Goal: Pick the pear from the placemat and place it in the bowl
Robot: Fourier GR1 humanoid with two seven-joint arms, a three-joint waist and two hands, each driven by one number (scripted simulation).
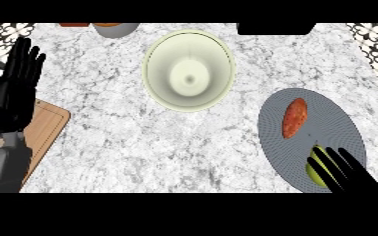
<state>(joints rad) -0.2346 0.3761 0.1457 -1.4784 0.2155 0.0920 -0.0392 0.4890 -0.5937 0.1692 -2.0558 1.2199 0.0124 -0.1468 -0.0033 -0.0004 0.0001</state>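
While the right hand (353, 177) shows at the near right corner of the counter (148, 140), its fingers are straight and spread, and they lie across the pear (311, 173). No finger curls around the fruit, so this hand is open and has hold of nothing. I cannot tell if the fingers touch the pear or are only just above it. The pear is green, and only a part of it shows, at the left of the fingers. It lies on the near end of the placemat (325, 111), which is a grey oval close to the right edge of the counter. 1 more thing lies on the mat: a long reddish-orange sweet potato (294, 117), nearer the far end and apart from the pear.

The bowl (164, 87) is pale green and round. It stands near the far edge of the counter, about in the middle, well apart from the placemat.

The left hand (18, 85) rests at the left edge, open, with straight fingers pointing to the far edge, and it holds nothing. Its forearm passes over a wooden cutting board (50, 122) at the near left edge. At the far edge, a grey cup (116, 29) stands left of the bowl and a black object (275, 28) right of it; the view cuts both.
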